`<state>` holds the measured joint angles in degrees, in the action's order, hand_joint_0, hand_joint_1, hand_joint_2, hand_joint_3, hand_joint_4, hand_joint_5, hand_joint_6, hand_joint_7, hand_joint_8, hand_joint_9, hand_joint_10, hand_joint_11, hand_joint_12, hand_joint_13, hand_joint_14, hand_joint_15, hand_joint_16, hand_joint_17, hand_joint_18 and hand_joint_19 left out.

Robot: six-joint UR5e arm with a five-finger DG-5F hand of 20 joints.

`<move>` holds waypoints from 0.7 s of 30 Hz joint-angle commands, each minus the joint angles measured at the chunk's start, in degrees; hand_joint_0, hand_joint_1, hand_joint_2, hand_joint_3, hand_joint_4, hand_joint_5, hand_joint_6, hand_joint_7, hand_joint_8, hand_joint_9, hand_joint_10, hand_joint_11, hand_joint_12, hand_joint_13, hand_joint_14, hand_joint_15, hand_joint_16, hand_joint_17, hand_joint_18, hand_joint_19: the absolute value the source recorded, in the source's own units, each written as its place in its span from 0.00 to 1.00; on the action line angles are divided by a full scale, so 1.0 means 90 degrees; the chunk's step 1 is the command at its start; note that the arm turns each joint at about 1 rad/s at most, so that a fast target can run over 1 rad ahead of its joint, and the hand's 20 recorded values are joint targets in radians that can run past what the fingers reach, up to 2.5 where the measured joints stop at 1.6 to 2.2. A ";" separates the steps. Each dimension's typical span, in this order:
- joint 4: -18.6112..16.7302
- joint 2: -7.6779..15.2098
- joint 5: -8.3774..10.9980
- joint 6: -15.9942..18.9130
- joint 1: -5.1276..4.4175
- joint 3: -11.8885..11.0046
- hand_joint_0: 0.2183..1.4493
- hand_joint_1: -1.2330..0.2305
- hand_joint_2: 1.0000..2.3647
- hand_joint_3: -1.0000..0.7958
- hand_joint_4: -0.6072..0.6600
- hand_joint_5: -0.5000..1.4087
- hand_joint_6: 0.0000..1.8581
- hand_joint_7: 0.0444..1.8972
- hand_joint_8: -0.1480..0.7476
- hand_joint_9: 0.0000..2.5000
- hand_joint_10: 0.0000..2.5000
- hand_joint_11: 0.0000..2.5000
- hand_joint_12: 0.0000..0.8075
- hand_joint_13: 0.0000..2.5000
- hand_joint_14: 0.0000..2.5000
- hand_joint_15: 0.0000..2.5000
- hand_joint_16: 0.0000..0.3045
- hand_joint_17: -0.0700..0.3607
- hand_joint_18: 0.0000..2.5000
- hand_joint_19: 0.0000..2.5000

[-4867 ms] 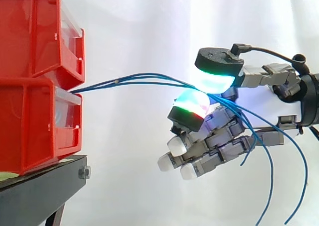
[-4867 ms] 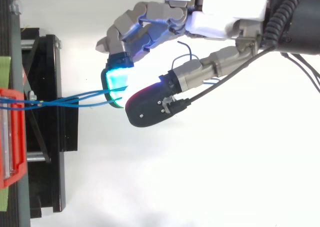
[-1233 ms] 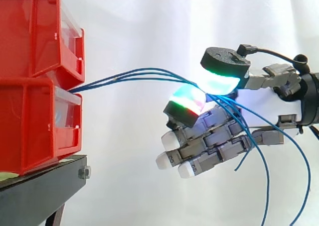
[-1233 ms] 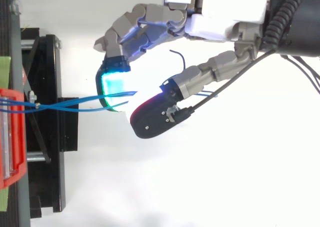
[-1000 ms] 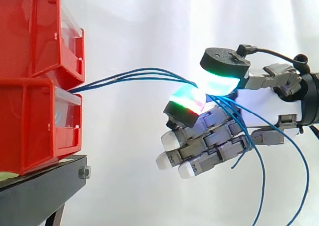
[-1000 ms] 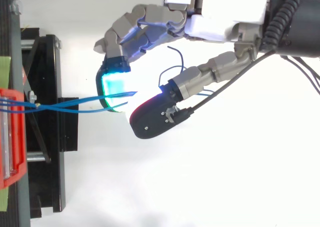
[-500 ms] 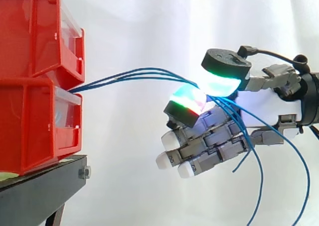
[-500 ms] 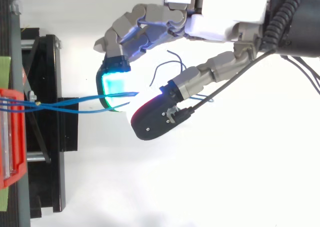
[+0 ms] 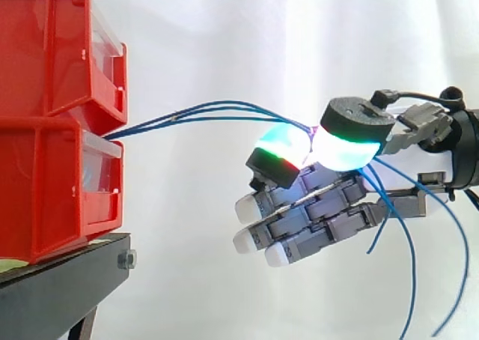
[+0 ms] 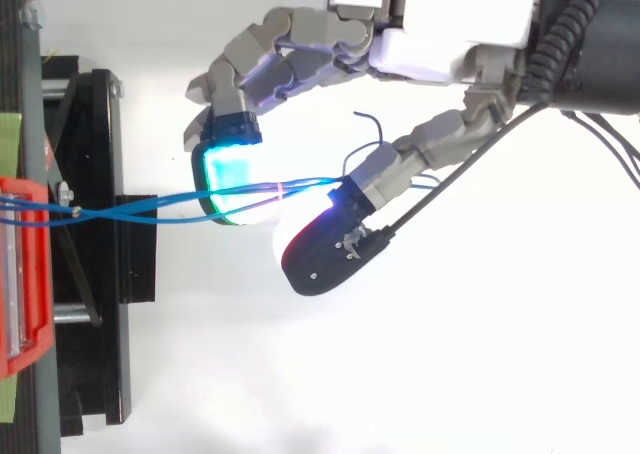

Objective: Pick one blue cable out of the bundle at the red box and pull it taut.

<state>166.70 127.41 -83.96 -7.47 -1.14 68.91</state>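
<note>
Between the thumb and one glowing pad [image 9: 281, 147] of the robot hand [image 9: 323, 211], what's there?
— Several blue cables [image 9: 175, 118], lying loosely together. The other fingers curl underneath, empty.
How will they handle?
— Light, thin, limp but a bit springy, probably slick. I'd take one strand just ahead of the fingertips, where they fan apart.
Which way do they run?
— Roughly level, slightly arched, from the hand out to the red box [image 9: 52, 190], well beyond the fingertips. Loose tails droop in front of the palm.

Cables [image 9: 174, 119] are blue, bins [image 9: 45, 168] red, stand [image 9: 52, 299] black, curtain [image 9: 224, 25] white.
</note>
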 commanded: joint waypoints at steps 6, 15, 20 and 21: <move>-0.0006 -0.0006 -0.0017 0.0000 0.0000 -0.0001 0.20 0.25 0.00 0.28 0.54 0.16 0.47 0.52 0.44 0.24 0.00 0.12 0.48 0.11 0.00 0.04 0.20 0.48 0.11 0.05; 0.0004 -0.0006 0.0003 0.0000 0.0000 -0.0079 0.30 0.37 0.01 0.34 0.51 0.17 0.46 0.57 0.44 0.27 0.00 0.13 0.45 0.12 0.00 0.05 0.18 0.45 0.10 0.07; 0.0004 0.0004 0.0003 -0.0010 0.0000 -0.0079 0.32 0.32 0.01 0.42 0.52 0.17 0.47 0.59 0.45 0.27 0.00 0.13 0.45 0.13 0.00 0.05 0.18 0.45 0.11 0.07; 0.0004 -0.0006 0.0003 -0.0010 0.0000 -0.0079 0.32 0.31 0.01 0.42 0.51 0.17 0.47 0.58 0.45 0.27 0.00 0.13 0.45 0.13 0.00 0.05 0.18 0.45 0.11 0.07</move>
<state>166.73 127.39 -83.93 -7.53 -1.14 68.21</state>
